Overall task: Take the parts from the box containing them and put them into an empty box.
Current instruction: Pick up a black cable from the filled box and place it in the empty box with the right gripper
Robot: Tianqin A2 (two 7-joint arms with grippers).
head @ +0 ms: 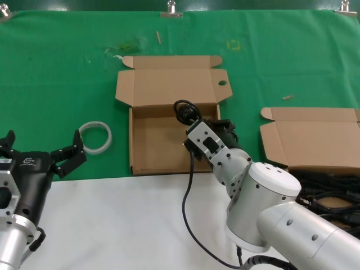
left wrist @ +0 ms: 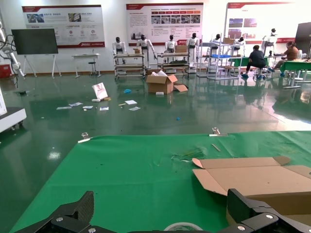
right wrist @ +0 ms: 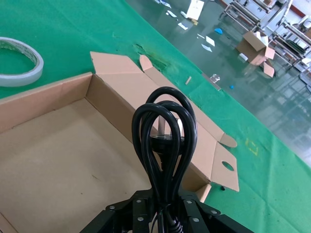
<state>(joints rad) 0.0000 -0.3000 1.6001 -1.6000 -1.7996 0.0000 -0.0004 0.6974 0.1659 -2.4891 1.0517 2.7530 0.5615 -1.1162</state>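
Filling the lower right of the head view, the right arm is reaching forward over the surface [head: 112, 225], whose near part is showing white and whose far part is lying under a green cloth [head: 62, 73]. At the right edge, the box containing the parts [head: 315, 140] is sitting with its plain lid folded back, and a tangle of black cords [head: 332, 197] is lying in it, partly hidden behind the arm. Near the middle, the empty box [head: 154, 143] is standing open, its lid leaning back with the round-holed tab [head: 223, 83] on its right side; its brown floor is showing bare in the right wrist view [right wrist: 53, 160].

At the lower left, the left arm is waiting over the near edge of the surface, and the left gripper [head: 67, 156] is hanging with its fingers spread apart, gripping nothing. Just beside it, a whitish ring [head: 94, 138] is lying flat on the cloth, to the left of the empty box.

Over the right side of the empty box, the right gripper [head: 198, 125] is being held clamped on a bundled cord [head: 184, 110], whose loops are standing up above the fingers. In the right wrist view the loops [right wrist: 163, 126] are rising from between the closed fingers, with the plug tucked among them. One strand is trailing down from the gripper across the white surface toward the arm's base.
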